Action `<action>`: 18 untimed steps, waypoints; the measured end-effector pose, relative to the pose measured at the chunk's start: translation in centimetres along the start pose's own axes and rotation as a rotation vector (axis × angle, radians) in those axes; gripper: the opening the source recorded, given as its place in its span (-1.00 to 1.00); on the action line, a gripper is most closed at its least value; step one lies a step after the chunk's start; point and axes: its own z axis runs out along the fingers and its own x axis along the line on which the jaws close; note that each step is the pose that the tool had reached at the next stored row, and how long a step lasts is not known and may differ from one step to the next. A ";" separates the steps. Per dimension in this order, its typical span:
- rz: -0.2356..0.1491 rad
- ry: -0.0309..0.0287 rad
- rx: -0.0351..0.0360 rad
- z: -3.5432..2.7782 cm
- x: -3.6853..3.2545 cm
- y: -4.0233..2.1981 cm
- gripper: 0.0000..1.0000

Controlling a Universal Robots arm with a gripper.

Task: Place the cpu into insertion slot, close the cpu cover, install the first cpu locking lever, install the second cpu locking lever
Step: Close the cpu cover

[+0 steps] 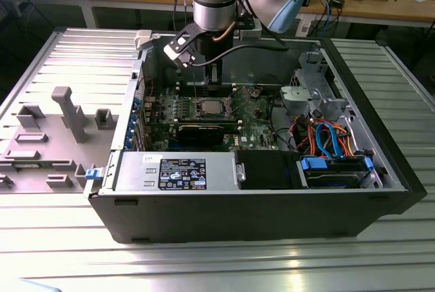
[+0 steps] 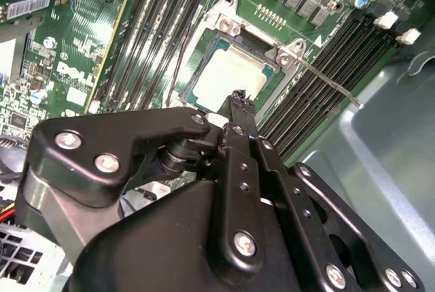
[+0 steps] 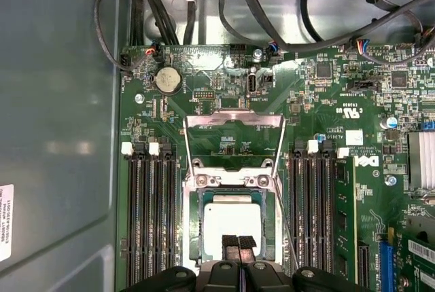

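Ribbed metal tabletop [image 1: 217,265] carries the open case [image 1: 238,217]. Inside, the cpu [image 3: 233,221] lies in the slot [image 3: 196,227], with the cover [image 3: 234,121] swung open. The gripper [image 3: 238,243], tips pressed together, hangs at the cpu's edge. An off-centre push could tilt the chip and bend pins.
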 end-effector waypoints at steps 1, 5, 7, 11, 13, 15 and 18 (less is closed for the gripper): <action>0.000 0.0000 0.0001 0.00 0.00 0.00 -0.79; 0.000 0.0001 0.0003 -0.14 0.01 0.01 -0.79; 0.000 0.0001 0.0003 -0.62 0.01 0.03 -0.79; 0.000 -0.0008 0.0002 -1.26 0.03 0.05 -0.79; 0.000 -0.0021 0.0003 -1.27 0.04 0.05 -0.79; 0.000 -0.0030 0.0003 -1.27 0.05 0.05 -0.79; 0.000 -0.0030 0.0003 -1.27 0.05 0.06 -0.79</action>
